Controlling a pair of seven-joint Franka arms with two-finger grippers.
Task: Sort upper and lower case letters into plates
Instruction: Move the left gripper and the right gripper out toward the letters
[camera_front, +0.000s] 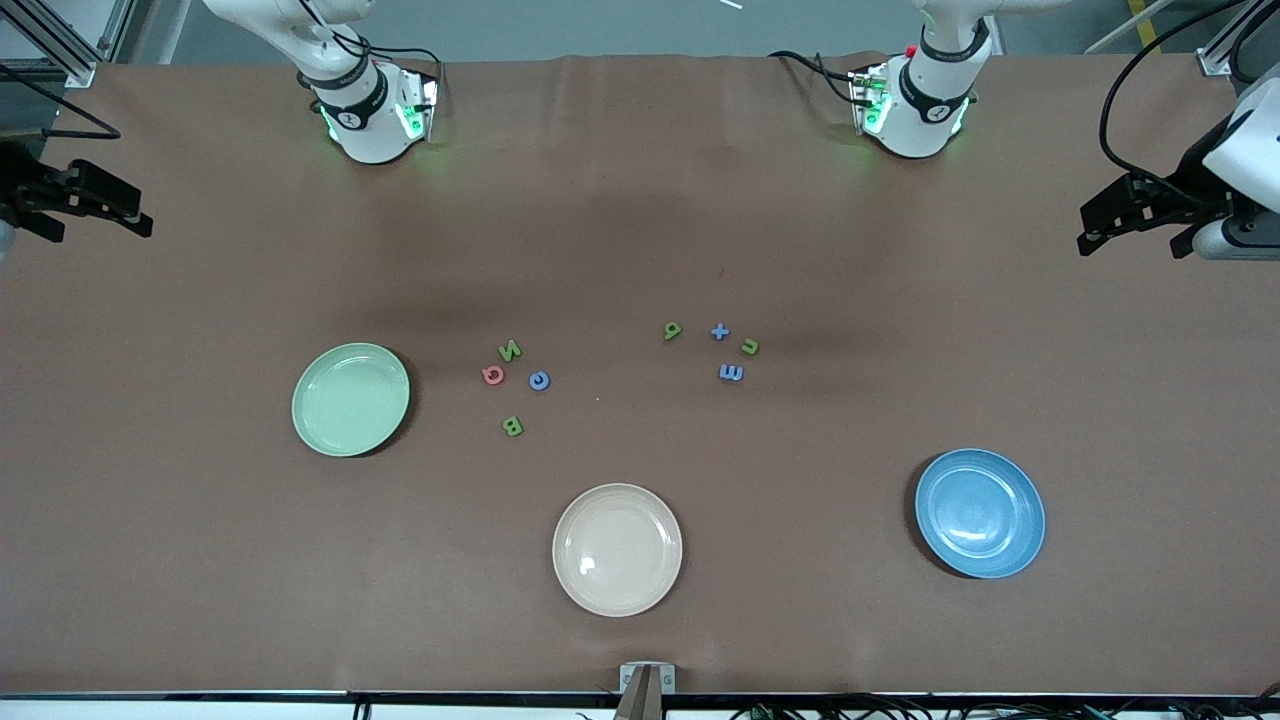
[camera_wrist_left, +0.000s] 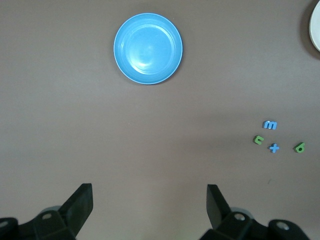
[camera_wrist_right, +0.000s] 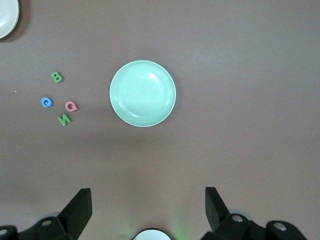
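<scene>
Both arms are waiting with jaws open: left gripper (camera_front: 1135, 212), right gripper (camera_front: 85, 205), each at its table end. Green plate (camera_front: 350, 399), blue plate (camera_front: 979, 512) and beige plate (camera_front: 617, 549) are lying bare; eight letters (camera_front: 511, 351) are resting between them in two groups of four.

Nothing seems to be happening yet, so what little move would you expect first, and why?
Probably the left gripper, waiting open at its end of the table, swings toward the lowercase letters, perhaps the blue m. All eight letters lie on the table, both sorting plates are bare, and the right gripper also waits open.
</scene>
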